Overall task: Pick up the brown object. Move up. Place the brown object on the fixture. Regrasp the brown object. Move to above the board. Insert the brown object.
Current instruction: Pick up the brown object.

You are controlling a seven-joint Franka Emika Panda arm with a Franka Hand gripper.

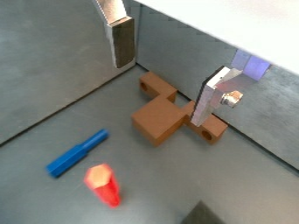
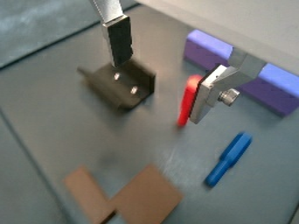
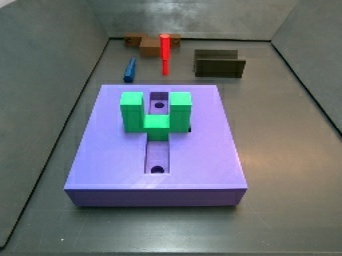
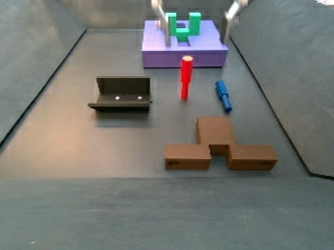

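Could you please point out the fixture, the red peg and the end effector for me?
fixture (image 4: 123,94): side view, its upright back wall.
red peg (image 4: 187,78): side view, mid-shaft, standing upright.
end effector (image 2: 163,61): wrist view, gap between its open fingers, above the floor.

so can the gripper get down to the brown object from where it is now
Probably yes. The gripper hangs open above the floor, holding nothing. The brown object lies flat in the open, apart from the red peg, the blue peg and the fixture, with nothing on top.
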